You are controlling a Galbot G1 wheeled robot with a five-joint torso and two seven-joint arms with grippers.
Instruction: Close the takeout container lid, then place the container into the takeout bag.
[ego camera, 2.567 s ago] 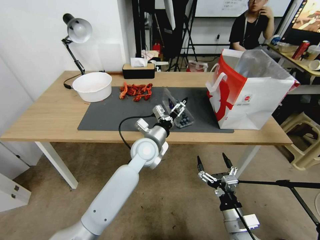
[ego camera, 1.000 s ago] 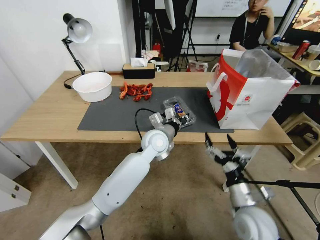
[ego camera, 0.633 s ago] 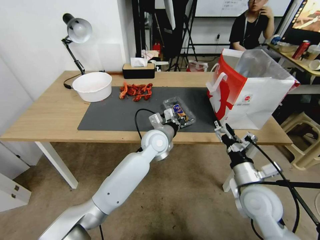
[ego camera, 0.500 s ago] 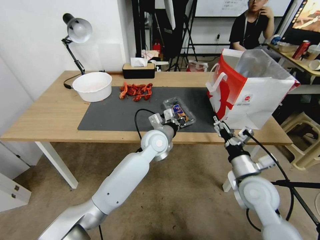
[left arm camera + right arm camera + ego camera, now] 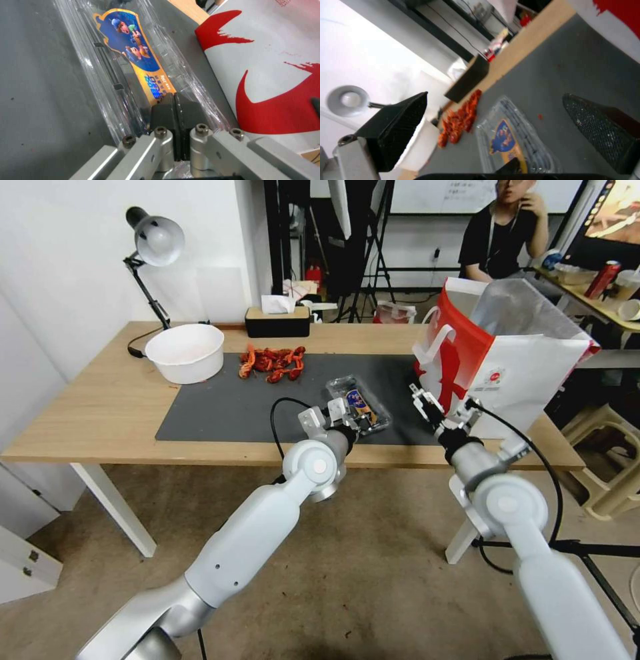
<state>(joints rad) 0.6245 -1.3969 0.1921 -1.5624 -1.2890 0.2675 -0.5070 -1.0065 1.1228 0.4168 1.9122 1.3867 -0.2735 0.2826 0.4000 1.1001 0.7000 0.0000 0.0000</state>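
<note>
— Takeout container (image 5: 358, 403)? 
— Centre frame on the grey mat (image 5: 227, 410), lid (image 5: 140, 53) down; left gripper (image 5: 175, 105) pinched together on its near edge.
— Right gripper (image 5: 440, 405)? 
— Spread wide, just beside the takeout bag (image 5: 507, 380).

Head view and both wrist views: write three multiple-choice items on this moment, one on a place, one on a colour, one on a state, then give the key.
1. Where does the takeout container lie?
A. on the dark mat, between the red food pile and the takeout bag
B. inside the white bowl
C. on the floor

2. What colour is the side of the takeout bag that faces the container?
A. green
B. red
C. black

3. How does the lid stand?
A. torn off
B. upright and open
C. down over the box

Key: 1 A, the head view shows it on the mat right of the food pile. 2 B, that panel is red. 3 C, the left tool, shut, presses the labelled lid flat; the right tool hovers open nearby.
</note>
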